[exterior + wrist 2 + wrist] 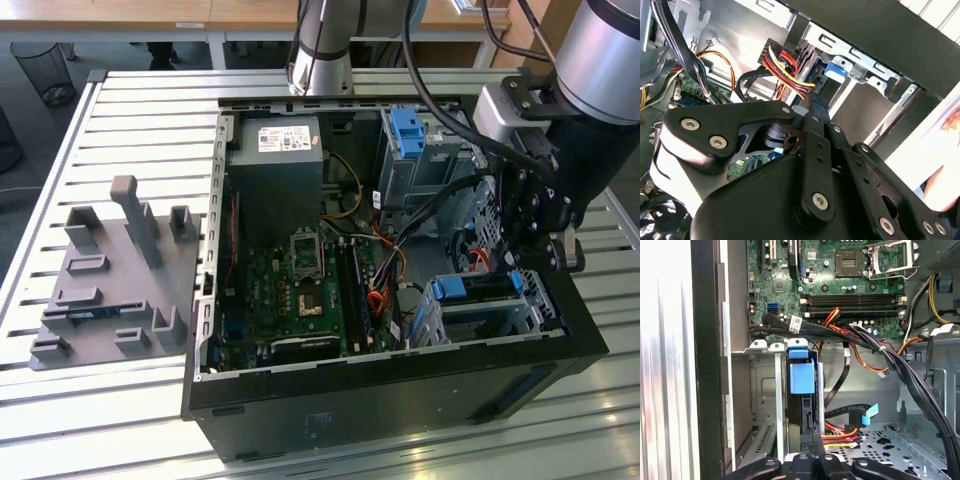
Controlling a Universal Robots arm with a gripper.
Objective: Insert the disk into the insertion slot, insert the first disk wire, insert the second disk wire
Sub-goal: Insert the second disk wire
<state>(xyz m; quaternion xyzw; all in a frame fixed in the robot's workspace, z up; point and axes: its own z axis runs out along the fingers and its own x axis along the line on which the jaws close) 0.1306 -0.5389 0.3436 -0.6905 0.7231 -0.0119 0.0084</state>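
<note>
Gripper (812, 107) pinched narrow on the plug of the red-and-yellow disk wire (788, 67), tight against the disk (802, 377). The disk sits in its blue carrier inside the insertion slot (764, 390), at a corner of the open computer case (400, 400).

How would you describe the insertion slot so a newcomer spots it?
Inside the black computer case, go to its corner at the exterior view's lower right, beside the gripper shut on a red-and-yellow wire. The insertion slot is the low silver-grey cage with a blue carrier across its top, unlike the taller grey cage farther back.
</note>
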